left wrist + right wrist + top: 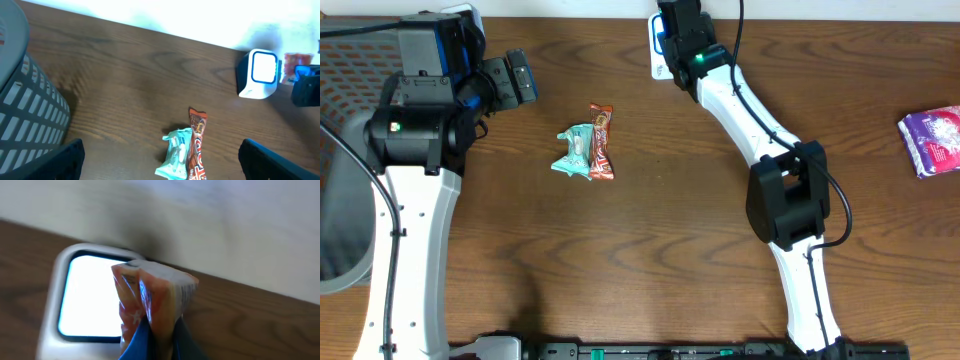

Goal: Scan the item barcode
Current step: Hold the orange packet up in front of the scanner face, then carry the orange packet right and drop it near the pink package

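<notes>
A white scanner (661, 52) with a bright window (87, 300) stands at the table's back edge. My right gripper (159, 341) is shut on an orange packet (150, 292) and holds it upright just in front of that window. The left wrist view shows the scanner (260, 73) with the orange packet (291, 64) beside it. At the left, my left gripper (520, 78) is open and holds nothing. A teal packet (573, 151) and a red-brown bar (602, 142) lie side by side on the wood, to the right of the left gripper (67, 160).
A grey mesh basket (338, 215) stands at the far left, next to the left arm. A purple packet (932, 140) lies near the right edge of the table. The right arm stretches diagonally from the front right to the scanner.
</notes>
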`<state>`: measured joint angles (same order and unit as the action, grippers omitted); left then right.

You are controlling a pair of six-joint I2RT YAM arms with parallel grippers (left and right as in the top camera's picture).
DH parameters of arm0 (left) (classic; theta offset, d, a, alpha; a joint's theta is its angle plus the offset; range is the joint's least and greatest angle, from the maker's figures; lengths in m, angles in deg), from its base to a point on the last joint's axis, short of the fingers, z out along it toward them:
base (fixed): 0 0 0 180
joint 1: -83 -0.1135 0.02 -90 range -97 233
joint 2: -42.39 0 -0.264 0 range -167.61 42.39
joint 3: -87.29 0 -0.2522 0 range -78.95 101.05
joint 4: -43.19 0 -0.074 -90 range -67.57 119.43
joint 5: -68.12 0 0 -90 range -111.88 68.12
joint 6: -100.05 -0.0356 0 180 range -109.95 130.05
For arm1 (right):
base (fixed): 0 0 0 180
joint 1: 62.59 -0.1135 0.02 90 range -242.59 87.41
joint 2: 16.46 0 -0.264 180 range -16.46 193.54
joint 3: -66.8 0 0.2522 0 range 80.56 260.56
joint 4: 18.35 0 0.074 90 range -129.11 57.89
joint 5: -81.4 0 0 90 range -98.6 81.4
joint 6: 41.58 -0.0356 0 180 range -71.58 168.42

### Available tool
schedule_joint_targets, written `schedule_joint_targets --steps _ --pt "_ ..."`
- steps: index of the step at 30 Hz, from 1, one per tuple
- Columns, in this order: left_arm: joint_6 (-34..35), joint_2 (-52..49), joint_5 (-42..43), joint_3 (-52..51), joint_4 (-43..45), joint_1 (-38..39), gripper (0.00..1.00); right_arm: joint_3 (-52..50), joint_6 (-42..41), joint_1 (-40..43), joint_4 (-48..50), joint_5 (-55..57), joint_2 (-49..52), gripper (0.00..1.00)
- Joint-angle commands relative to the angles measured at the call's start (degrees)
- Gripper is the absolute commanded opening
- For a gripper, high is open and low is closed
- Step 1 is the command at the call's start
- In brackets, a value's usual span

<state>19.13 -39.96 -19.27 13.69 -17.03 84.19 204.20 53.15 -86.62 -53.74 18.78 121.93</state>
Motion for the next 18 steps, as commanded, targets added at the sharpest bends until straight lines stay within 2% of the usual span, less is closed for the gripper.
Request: schedule_joint_targets --steps 1,6,9,13,18 --pt "0.2 -0.3 -0.7 0.6 0.0 -0.2 0.98 2.9 -4.7 1.1 0.0 16.7 0.7 0.01" --pt "0.2 -0.3 -0.7 0.6 0.0 -0.2 0.98 3.6 -4.9 6.1 -7.1 20.5 0.7 0.01" --pt "0.2 -0.3 -0.7 0.6 0.0 -0.2 0.98 3.5 -9.7 10.6 -15.6 20.3 0.7 0.01" --pt "0.2 -0.3 -0.7 0.6 0.0 -0.2 0.98 3.5 -14.9 17.7 -26.1 16.5 0.7 0.01" --pt "0.2 -0.3 -0.7 0.6 0.0 -0.2 0.98 3.5 -18.1 26.5 -33.5 11.4 0.7 0.01"
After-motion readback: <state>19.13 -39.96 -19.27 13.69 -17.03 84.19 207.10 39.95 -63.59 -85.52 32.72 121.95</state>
